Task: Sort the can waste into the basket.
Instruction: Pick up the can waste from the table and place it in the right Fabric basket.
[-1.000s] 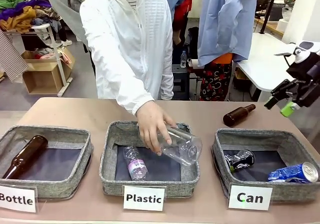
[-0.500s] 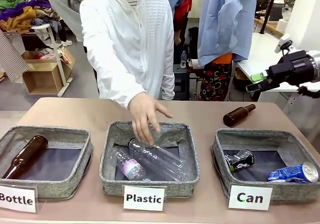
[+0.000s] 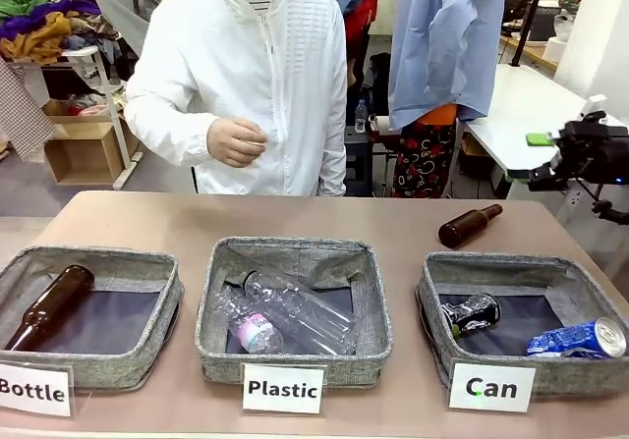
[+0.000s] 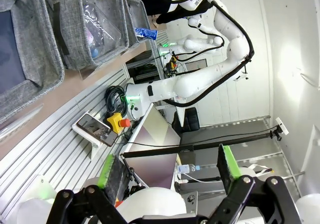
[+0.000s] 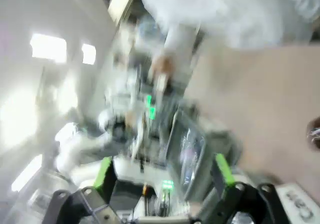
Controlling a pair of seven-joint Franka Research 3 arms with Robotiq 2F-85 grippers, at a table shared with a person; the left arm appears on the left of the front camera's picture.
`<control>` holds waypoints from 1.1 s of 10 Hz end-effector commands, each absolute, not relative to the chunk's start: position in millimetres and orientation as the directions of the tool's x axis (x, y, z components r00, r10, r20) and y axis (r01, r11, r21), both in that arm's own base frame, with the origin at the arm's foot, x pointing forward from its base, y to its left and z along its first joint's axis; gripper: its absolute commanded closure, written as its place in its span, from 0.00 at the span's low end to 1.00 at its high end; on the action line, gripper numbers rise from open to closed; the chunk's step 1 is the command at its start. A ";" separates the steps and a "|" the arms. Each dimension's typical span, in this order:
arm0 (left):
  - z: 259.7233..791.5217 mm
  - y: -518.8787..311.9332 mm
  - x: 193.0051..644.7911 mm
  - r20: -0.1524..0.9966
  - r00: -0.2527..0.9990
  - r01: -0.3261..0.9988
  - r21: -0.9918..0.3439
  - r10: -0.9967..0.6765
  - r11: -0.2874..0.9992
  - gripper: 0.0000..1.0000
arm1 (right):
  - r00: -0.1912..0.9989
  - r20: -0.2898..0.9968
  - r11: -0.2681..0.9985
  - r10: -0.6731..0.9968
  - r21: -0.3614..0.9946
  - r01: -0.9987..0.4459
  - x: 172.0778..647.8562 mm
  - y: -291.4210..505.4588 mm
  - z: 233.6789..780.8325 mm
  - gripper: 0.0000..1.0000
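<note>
The blue can (image 3: 580,339) and the crushed dark can (image 3: 472,313) both lie inside the grey felt basket (image 3: 496,265) carded "Can", at the table's right. My right gripper (image 3: 542,156) hangs open and empty, high above the table's far right corner and well clear of that basket. Its wrist view is motion-blurred, and the right gripper (image 5: 162,174) shows spread green pads there. My left gripper (image 4: 170,169) is open and empty, off the table's side. From there the blue can (image 4: 145,32) shows far off in the last basket (image 4: 136,8).
A brown glass bottle (image 3: 469,225) lies on the table behind the Can basket. The middle basket (image 3: 295,368), carded "Plastic", holds clear bottles. The left basket (image 3: 98,370) holds a brown bottle (image 3: 49,306). A person stands at the far edge, hand (image 3: 236,141) held at the chest.
The person dropped a clear bottle into the Plastic basket and drew the hand back. My right gripper rose and swung from pointing down to sideways. The cans stayed put.
</note>
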State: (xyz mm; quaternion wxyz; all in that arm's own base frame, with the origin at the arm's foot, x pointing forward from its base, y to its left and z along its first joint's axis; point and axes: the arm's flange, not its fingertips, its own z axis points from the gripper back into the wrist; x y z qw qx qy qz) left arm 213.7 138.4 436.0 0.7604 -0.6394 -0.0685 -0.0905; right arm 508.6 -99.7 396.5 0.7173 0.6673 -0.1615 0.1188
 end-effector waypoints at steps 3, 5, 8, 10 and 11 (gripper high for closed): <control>438.4 137.9 210.9 0.212 0.976 0.217 -0.964 -0.048 0.155 0.00 | 0.885 0.342 0.182 0.316 0.893 -0.411 427.4 -116.4 420.3 0.00; 438.4 137.9 210.9 0.212 0.976 0.217 -0.964 -0.048 0.155 0.00 | 0.906 0.339 0.231 0.254 0.888 -0.398 430.7 -112.5 409.4 0.00; 438.4 137.9 210.9 0.212 0.976 0.217 -0.964 -0.048 0.155 0.00 | 0.887 0.322 0.168 0.331 0.905 -0.391 429.7 -118.0 420.3 0.00; 438.4 137.9 210.9 0.212 0.976 0.217 -0.964 -0.048 0.155 0.00 | 0.887 0.322 0.168 0.331 0.905 -0.391 429.7 -118.0 420.3 0.00; 438.4 137.9 210.9 0.212 0.976 0.217 -0.964 -0.048 0.155 0.00 | 0.887 0.322 0.168 0.331 0.905 -0.391 429.7 -118.0 420.3 0.00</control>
